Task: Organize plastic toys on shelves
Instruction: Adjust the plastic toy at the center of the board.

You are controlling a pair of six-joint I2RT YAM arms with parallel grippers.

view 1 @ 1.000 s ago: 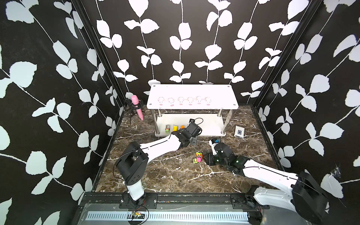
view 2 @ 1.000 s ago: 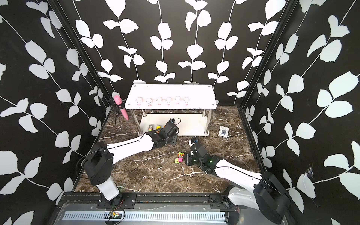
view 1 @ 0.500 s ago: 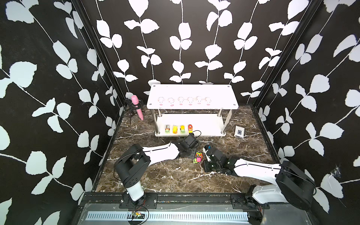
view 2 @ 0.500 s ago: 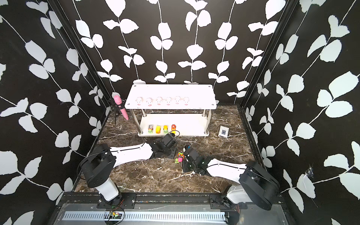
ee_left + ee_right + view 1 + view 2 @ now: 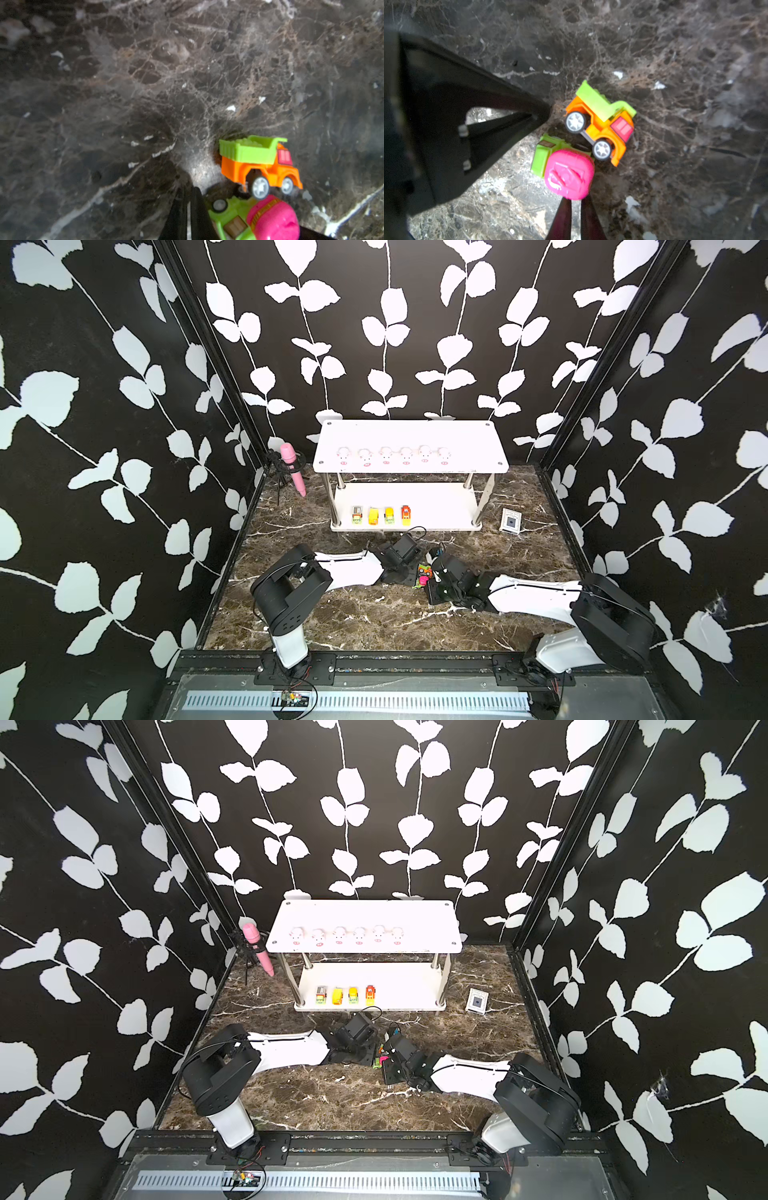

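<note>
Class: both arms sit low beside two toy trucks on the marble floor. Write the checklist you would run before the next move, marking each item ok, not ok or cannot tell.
1. Orange dump truck with green bed upright: not ok, it appears to lie on its side.
2. Trucks separated: not ok, it touches the green mixer truck with pink drum.
3. Left gripper open: not ok, shut, empty.
4. Right gripper open: not ok, shut, empty, tips at the pink drum.
5. Free room on the white rack's lower board: ok, bare beside four small vehicles.
</note>
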